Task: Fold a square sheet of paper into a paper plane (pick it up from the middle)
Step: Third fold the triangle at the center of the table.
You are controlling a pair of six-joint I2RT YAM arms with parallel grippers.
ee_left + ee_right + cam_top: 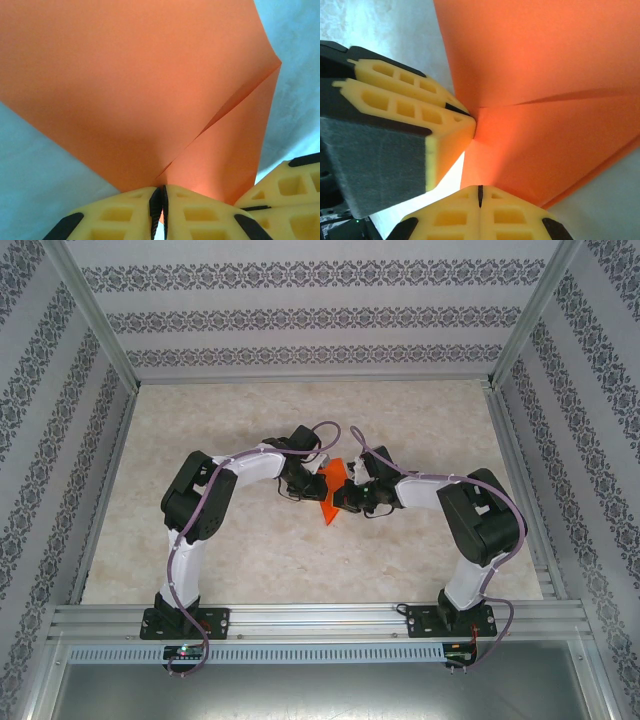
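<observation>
Clamping the orange paper (130, 90), left pincer (161, 207), right pincer (480, 200) close alongside

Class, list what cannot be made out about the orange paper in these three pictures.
- Top view: the thin orange-red paper sheet is too small to count its folds.
- Left wrist view: the frame cuts off the sheet's top and left edges, and the left claw hides the pinched part.
- Right wrist view: the right claw hides part of the lower edge, and the frame cuts off the far edges.
</observation>
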